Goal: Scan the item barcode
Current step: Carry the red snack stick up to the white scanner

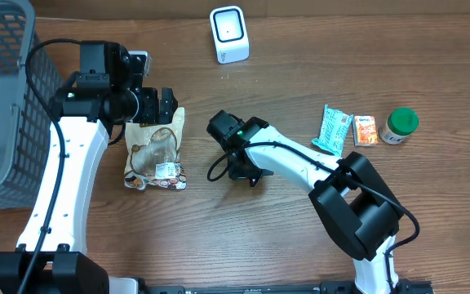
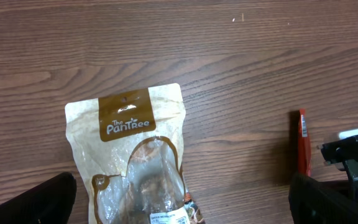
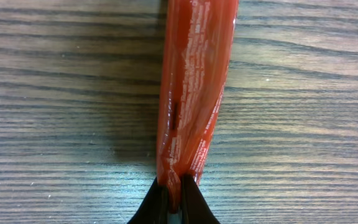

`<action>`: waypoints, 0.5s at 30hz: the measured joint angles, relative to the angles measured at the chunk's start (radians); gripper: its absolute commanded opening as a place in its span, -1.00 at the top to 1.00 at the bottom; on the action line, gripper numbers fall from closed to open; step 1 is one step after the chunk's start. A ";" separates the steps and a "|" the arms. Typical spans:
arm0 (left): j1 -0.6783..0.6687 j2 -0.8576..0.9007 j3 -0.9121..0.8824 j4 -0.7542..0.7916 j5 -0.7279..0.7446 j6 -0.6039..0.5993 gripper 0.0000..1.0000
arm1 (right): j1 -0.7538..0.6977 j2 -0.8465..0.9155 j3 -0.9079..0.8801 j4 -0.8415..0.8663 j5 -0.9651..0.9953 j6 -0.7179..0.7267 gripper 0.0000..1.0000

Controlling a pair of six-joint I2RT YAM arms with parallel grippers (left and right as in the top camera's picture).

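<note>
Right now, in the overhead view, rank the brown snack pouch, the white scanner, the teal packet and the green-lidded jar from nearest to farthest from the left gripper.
1. Brown snack pouch: right at the left gripper, on the left side of the table.
2. White scanner: at the far edge, near the middle.
3. Teal packet: on the right side.
4. Green-lidded jar: farthest out on the right.

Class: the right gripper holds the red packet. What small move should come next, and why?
Probably lift the red packet clear of the table: the right gripper is shut on its edge, and the white scanner stands well away.
</note>
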 measured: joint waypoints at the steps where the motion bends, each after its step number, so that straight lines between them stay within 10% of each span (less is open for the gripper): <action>1: 0.000 0.000 0.000 0.000 0.000 0.000 -1.00 | -0.001 0.000 0.000 0.000 -0.001 -0.009 0.93; 15: 0.000 0.000 0.000 0.000 0.000 0.000 -1.00 | -0.109 -0.136 0.132 -0.121 -0.277 -0.258 0.93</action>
